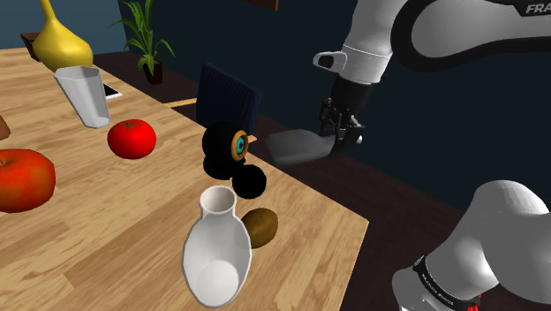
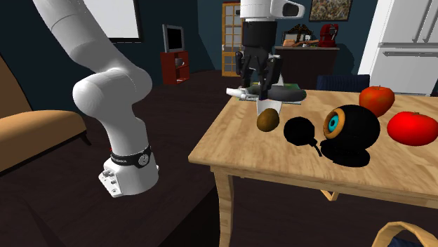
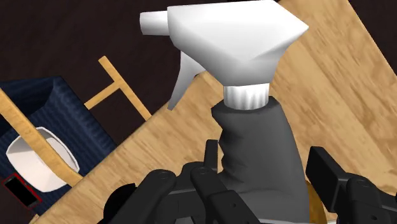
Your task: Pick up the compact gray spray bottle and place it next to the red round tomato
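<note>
The jaws clamp the gray spray bottle [image 3: 254, 149], carried level above one end of the table [image 1: 132, 230], with the tomato [image 1: 131, 139] well apart (past the black toy [image 1: 228, 152]).

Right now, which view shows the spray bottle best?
Wrist view: the spray bottle is close up, with a white trigger head on a gray body clasped by the gripper. The shoulder view shows it as a pale gray shape; in the second exterior view the gripper largely hides it.
</note>
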